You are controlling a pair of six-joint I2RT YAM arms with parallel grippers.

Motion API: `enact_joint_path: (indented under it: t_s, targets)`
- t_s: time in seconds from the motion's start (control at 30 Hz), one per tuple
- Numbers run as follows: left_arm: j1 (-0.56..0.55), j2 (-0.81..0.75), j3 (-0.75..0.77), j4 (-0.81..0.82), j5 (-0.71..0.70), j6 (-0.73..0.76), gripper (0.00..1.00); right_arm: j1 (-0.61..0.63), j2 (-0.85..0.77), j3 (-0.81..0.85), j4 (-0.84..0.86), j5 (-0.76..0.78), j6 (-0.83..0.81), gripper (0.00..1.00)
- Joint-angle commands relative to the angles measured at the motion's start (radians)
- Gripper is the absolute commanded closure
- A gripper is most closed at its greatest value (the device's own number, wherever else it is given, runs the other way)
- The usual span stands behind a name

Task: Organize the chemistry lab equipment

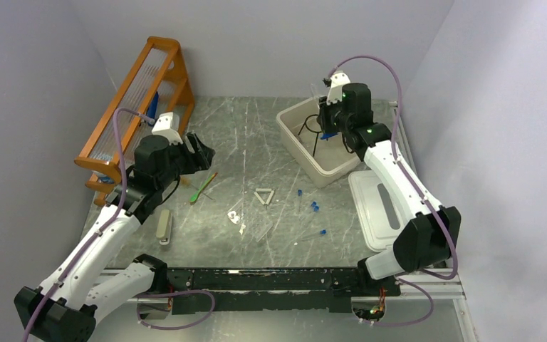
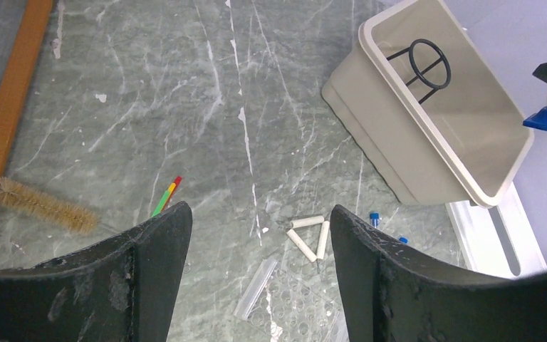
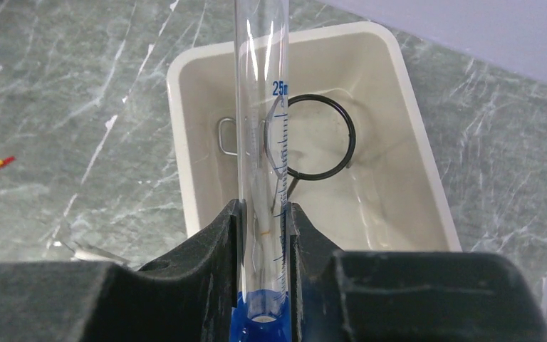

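One clear measuring tube (image 3: pixel 262 142) with a blue foot, standing straight up, pinched low down near that foot by the right tool (image 3: pixel 262 231). Squeezed from both sides, snug against the stem. Hangs over the tan tub (image 3: pixel 176 135) at the far right of the counter (image 1: pixel 256 128).

Looks light, stiff and smooth, so likely slippery and easy to crack. Best held just so: low on the thin stem, with a soft squeeze, not a hard one. Maybe tippy when tilted, so better laid down gently than dropped.

Already in the tub: a black wire ring (image 3: pixel 353 139) and a thin metal loop (image 3: pixel 226 135), both hard things to bump the tube on.

Farther out on the counter: a white triangle (image 2: pixel 323 239), little blue-capped pieces (image 1: pixel 314 206), flat clear tubes (image 2: pixel 256 288), a green stick (image 1: pixel 201 191) and a bristly brush (image 2: pixel 43 206).

Spread wide and holding nothing: the left tool (image 2: pixel 260 214), hovering above the left part of the counter.
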Motion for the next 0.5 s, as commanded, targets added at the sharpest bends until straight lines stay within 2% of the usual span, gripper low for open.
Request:
enact_joint_path:
  t_s: [0.0, 0.47]
  targets:
    - [-0.004, -0.005, 0.034, 0.001, 0.024, 0.020, 0.25, -0.027, 0.043, -0.027, 0.002, -0.109, -0.112, 0.86]
    - [-0.004, 0.018, 0.026, 0.000, 0.003, 0.019, 0.25, -0.057, 0.206, -0.047, -0.064, -0.211, -0.231, 0.86]
